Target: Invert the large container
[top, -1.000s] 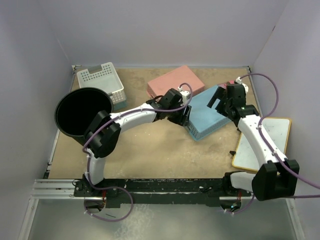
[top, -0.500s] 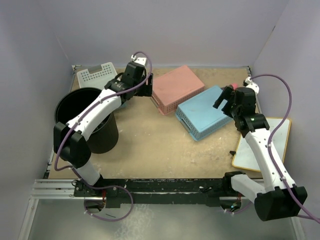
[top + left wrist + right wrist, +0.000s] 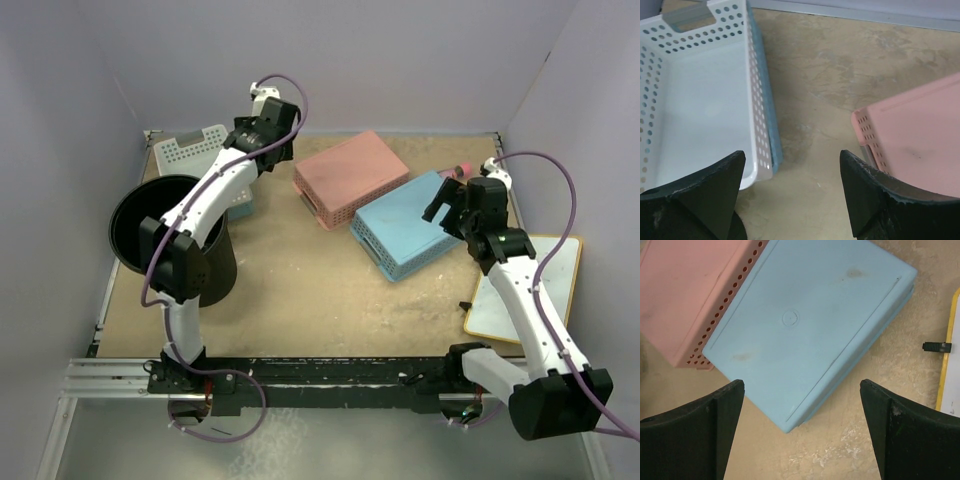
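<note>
The large container (image 3: pixel 135 228), a tall black round bin, stands upright with its mouth up at the left of the table in the top view. My left arm reaches over it; its gripper (image 3: pixel 268 150) is far beyond it, between the white basket (image 3: pixel 190 152) and the pink basket (image 3: pixel 350 170). In the left wrist view this gripper (image 3: pixel 792 172) is open and empty above bare table. My right gripper (image 3: pixel 445 205) is open and empty, hovering over an upturned blue basket (image 3: pixel 810 325) at the right.
The white perforated basket (image 3: pixel 695 100) sits upright at the back left. The pink basket (image 3: pixel 912 135) and the blue basket (image 3: pixel 405 225) lie upside down mid-table. A yellow-rimmed whiteboard (image 3: pixel 525 290) lies at the right. Walls enclose the table.
My left arm has swung from the middle of the table to the back left, and now reaches over the black bin. My right gripper has pulled back slightly from the blue basket.
</note>
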Tool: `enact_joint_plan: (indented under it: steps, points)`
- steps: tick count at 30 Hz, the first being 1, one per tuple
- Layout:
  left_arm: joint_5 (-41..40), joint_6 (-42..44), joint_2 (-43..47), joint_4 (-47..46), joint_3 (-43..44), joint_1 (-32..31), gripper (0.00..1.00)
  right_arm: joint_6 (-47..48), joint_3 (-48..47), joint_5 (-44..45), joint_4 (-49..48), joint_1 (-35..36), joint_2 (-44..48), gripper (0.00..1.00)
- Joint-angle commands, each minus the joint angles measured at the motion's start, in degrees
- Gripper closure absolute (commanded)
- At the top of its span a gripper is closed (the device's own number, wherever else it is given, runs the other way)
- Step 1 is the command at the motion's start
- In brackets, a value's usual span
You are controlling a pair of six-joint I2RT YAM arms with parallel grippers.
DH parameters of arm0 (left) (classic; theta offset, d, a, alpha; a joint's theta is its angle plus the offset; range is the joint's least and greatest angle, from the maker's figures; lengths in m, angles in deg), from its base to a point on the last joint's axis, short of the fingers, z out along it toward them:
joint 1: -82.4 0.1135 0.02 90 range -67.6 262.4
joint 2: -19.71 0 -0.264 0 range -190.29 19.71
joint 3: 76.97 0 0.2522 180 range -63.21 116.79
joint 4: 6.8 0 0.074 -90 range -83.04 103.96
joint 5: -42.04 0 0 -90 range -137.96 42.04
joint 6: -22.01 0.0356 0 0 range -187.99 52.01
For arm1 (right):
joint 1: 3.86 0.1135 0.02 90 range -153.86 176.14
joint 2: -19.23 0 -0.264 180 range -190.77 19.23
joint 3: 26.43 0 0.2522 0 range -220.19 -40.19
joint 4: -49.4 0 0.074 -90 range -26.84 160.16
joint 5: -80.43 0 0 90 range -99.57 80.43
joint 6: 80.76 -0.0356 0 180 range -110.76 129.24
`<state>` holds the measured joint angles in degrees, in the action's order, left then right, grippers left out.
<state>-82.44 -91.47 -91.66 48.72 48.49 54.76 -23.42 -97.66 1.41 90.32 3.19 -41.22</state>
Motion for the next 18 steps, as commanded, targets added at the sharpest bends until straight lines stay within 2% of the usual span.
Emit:
enact_joint_plan:
  steps: [1,5,8,13,18]
  points:
    - [-4.8,-1.8,-0.5,3.4,4.5,1.6,0.27,1.4,1.5,-0.4,-0.8,-0.3,1.2,0.0]
    - [-2.0,-4.2,-5.8,6.1,8.2,5.3,0.29,1.2,1.4,-2.6,-1.3,-0.3,-0.4,0.0]
    - [-0.8,-5.4,-8.2,5.9,7.7,7.4,0.31,1.2,1.6,-3.5,-1.2,-0.3,-0.6,0.0]
    - [0.9,-6.6,-9.2,3.9,4.1,9.2,0.4,1.7,2.3,-3.4,-0.3,-0.3,0.4,0.0]
    - [4.1,-6.3,-9.5,2.7,3.2,9.7,0.62,2.6,2.1,-3.5,-0.4,-0.3,0.5,0.0]
